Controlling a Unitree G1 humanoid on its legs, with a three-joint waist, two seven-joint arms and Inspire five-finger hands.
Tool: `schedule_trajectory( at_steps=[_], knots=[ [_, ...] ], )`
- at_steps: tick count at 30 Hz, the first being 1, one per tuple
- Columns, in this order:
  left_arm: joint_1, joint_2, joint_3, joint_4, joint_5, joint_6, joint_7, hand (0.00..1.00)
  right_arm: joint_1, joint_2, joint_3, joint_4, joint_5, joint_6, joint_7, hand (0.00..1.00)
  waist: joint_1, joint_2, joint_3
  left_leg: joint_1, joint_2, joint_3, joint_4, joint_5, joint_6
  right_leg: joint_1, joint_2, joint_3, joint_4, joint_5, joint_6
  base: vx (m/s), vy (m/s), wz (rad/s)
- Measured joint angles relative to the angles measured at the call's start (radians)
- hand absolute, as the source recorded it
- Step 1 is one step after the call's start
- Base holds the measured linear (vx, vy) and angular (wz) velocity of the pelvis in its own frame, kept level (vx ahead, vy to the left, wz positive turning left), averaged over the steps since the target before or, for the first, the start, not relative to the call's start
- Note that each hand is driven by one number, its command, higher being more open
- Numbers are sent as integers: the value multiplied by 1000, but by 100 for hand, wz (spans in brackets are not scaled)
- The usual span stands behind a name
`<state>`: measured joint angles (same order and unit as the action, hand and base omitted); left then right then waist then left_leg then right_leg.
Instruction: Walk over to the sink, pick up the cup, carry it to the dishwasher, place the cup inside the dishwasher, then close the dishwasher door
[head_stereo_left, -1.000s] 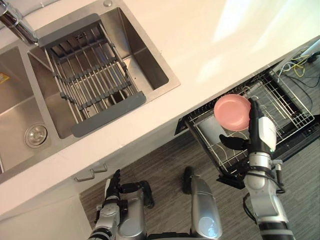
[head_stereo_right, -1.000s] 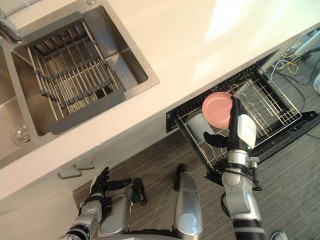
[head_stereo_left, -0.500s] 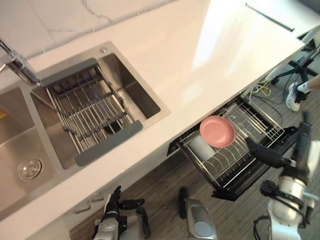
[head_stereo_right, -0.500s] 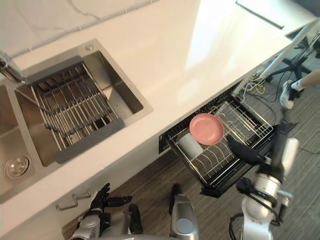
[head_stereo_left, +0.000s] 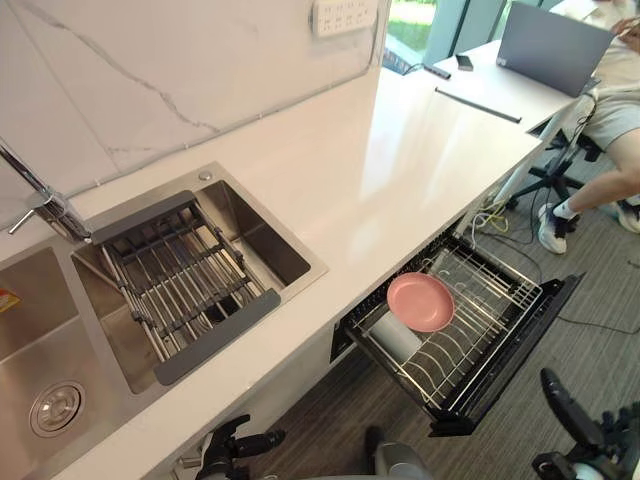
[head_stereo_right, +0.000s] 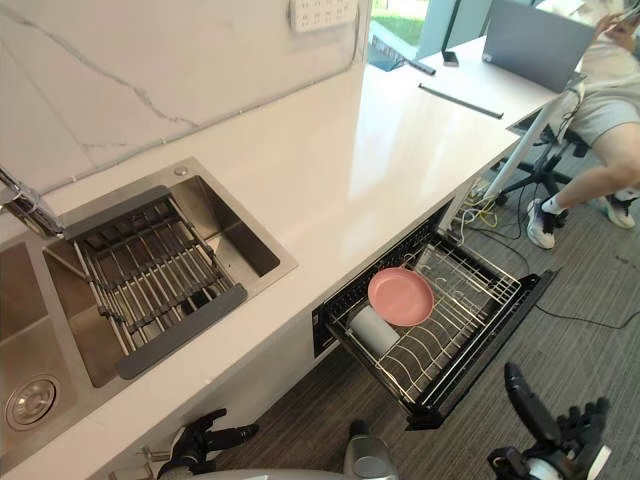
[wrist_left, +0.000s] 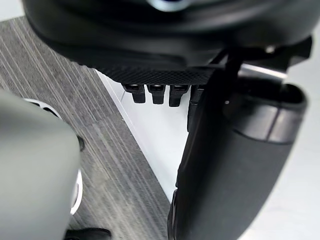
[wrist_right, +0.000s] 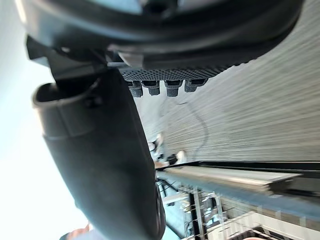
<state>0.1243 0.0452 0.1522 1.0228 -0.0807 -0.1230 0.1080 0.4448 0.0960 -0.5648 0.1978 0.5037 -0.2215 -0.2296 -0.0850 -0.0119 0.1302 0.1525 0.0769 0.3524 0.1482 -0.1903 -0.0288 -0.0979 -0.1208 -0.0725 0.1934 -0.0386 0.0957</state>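
Observation:
A white cup (head_stereo_left: 397, 335) lies on its side in the pulled-out wire rack (head_stereo_left: 495, 300) of the open dishwasher, under the counter at the right. A pink plate (head_stereo_left: 421, 301) stands in the rack right behind it. My right hand (head_stereo_left: 578, 424) hangs low over the floor, in front of the rack's black front edge (head_stereo_left: 520, 350) and apart from it, open and holding nothing. My left hand (head_stereo_left: 236, 446) hangs open and empty by the white cabinet front (wrist_left: 150, 130) below the sink (head_stereo_left: 40, 340).
A grey drying rack (head_stereo_left: 185, 285) spans the sink's right basin, beside the tap (head_stereo_left: 45, 205). The white counter (head_stereo_left: 400, 150) runs to the far right, where a laptop (head_stereo_left: 555, 45) stands. A seated person (head_stereo_left: 610, 130) and an office chair are past the dishwasher.
The camera has lifted and drawn back, so the whole picture shifted. My right hand has come away from the rack and risen a little. The cup and plate stay in the rack.

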Motion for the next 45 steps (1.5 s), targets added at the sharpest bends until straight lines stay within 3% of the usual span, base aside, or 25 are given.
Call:
schedule_trajectory(
  at_steps=[3, 8, 15, 20, 26, 32, 39, 45],
  knots=[
    [10, -9, -2, -6, 1, -15, -1, 100, 10, 6, 28, 119, 66, 11, 34, 100, 14, 8, -18, 6, 24, 54, -7, -12, -18, 6, 10, -11, 0, -1, -12, -100, -47, 7],
    [18, -26, 0, -13, 0, -31, -3, 100, -6, -2, 56, 264, 155, 21, 118, 100, 43, 18, -37, 5, 30, 45, -11, -10, -22, 11, 13, -26, 0, 4, -17, -51, -35, 9],
    [10, -26, -3, -2, 0, -46, -28, 100, -76, -29, 143, 430, 252, 45, 234, 100, 60, 19, -38, -1, 15, -22, -68, 35, -27, 28, -5, -84, -19, 5, -18, -1, -15, 27],
    [-2, -17, -11, 11, 0, -56, -45, 100, -102, -68, 202, 506, 246, 48, 262, 100, 73, 20, -36, -3, 4, -111, -89, 56, -33, 52, -12, -130, -39, 6, -16, 50, -4, 26],
    [-27, 18, -106, 43, 1, -60, -68, 100, -101, -144, 303, 537, 179, 60, 266, 100, 70, 15, -29, -20, -13, -200, -96, 88, -33, 86, -20, -191, -76, 11, -11, 11, -10, 27],
    [-39, 37, -133, 44, 2, -60, -72, 100, -103, -202, 424, 526, 120, 73, 266, 100, 72, -2, -16, -36, -15, -275, -110, 118, -34, 114, -25, -258, -92, 13, -14, -33, -43, 36],
    [-59, 48, -155, 52, 23, -61, -84, 100, -148, -290, 652, 404, 27, 97, 305, 100, 100, -2, -16, -60, -12, -371, -132, 119, -36, 112, -20, -310, -102, 20, -24, -69, -42, 21],
    [-67, 49, -161, 51, 24, -66, -92, 100, -248, -326, 737, 365, -42, 100, 329, 100, 121, 0, -15, -78, -7, -395, -128, 125, -39, 111, -19, -334, -101, 16, -24, -36, -34, 13]
  ],
)
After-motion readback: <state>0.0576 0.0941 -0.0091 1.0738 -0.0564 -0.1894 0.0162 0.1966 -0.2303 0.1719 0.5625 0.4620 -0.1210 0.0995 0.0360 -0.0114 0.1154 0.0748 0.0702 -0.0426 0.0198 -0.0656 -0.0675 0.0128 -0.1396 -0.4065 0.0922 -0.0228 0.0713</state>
